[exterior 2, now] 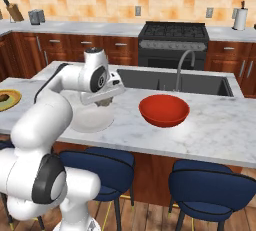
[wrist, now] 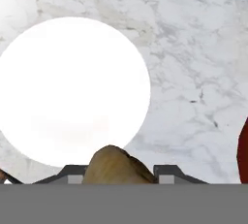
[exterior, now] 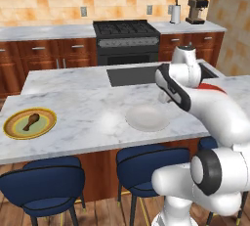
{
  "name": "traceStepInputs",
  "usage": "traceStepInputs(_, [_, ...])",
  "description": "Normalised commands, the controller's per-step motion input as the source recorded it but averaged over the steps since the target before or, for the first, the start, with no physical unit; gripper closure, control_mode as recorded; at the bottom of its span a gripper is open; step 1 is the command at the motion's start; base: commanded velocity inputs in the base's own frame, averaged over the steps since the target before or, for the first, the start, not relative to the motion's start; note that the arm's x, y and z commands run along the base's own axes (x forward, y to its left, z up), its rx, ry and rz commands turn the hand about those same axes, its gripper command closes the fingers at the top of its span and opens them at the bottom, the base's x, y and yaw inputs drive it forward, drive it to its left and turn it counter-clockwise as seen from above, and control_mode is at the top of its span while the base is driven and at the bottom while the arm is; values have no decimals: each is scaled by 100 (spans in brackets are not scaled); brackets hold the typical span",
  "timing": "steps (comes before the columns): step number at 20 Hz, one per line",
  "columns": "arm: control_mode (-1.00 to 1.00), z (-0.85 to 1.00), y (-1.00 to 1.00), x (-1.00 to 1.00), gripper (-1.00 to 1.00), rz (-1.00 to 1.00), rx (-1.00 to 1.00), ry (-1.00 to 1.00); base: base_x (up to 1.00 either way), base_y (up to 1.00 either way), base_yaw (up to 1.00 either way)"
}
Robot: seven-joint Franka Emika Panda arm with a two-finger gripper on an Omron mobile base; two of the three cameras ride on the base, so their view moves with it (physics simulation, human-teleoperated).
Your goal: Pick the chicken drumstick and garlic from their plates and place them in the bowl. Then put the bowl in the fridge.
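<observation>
My gripper is shut on the garlic, a grey-brown lump between the fingers. It hangs just above the right edge of the white plate, which lies bare. From the right base view the gripper with the garlic hovers over that plate, left of the red bowl. The bowl's rim shows at the right of the hand view. The chicken drumstick lies on the green plate at the island's far left. The fridge is out of view.
A sink with a tall faucet is set into the island behind the bowl. Blue stools stand along the island's near side. A stove and counters line the back wall.
</observation>
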Motion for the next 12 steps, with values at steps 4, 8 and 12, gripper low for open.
traceStepInputs(4, [-100,23,-67,5,100,-21,0,1,0,0,0])
traceStepInputs(8, [-100,11,-69,7,100,-23,0,0,0,0,0])
traceStepInputs(12, [-100,4,-71,12,100,-18,0,0,0,0,0])
